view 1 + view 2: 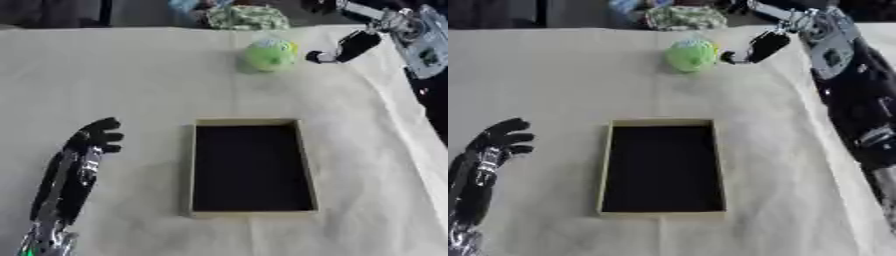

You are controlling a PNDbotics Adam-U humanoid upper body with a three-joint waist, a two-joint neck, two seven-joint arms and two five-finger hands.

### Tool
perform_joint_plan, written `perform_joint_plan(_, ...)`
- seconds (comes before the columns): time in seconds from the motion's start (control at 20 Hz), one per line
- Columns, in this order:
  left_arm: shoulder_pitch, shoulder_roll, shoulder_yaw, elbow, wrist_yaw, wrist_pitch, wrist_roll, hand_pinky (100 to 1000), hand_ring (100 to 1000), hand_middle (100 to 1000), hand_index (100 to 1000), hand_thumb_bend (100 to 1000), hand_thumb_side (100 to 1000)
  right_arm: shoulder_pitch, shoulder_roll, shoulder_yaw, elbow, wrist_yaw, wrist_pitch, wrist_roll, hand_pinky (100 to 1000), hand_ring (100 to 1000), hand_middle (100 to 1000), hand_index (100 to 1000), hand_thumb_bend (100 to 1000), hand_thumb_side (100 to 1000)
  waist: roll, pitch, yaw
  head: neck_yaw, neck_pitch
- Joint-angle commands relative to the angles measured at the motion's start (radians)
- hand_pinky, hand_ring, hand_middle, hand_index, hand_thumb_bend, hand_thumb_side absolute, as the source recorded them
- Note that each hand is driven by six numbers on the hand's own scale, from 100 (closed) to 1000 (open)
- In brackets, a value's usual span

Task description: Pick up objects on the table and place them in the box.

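A light green ball (269,54) with a yellow patch lies on the table near the far edge. My right hand (347,48) hangs just right of the ball, its fingers pointing left toward it and relaxed, with a small gap between them and the ball. An empty rectangular box (192,170) with a black inside and tan walls sits in the middle of the table. Down at the lower left my left hand (94,137) hovers above the cloth with fingers open, holding nothing.
A cream cloth (105,75) covers the table. A green patterned bundle (248,17) lies beyond the far edge, behind the ball. The table's right edge (411,110) runs close under my right arm.
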Motion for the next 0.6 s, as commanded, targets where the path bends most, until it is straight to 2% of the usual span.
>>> perform_joint_plan(0.05,-0.014,0.005,-0.007,-0.026,0.002,-0.005,-0.015,719,752,750,844,100,869,-0.028,0.002,-0.019,0.019,0.037,0.008,-0.018,871,893,893,975,431,253,0.000,-0.016,0.008,-0.017,-0.014)
perform_joint_plan(0.6,-0.020,-0.002,-0.017,-0.024,0.005,-0.010,-0.036,720,753,747,844,100,872,-0.043,0.043,-0.045,0.074,0.083,0.030,-0.085,866,892,891,973,414,260,0.000,-0.009,0.036,-0.044,-0.018)
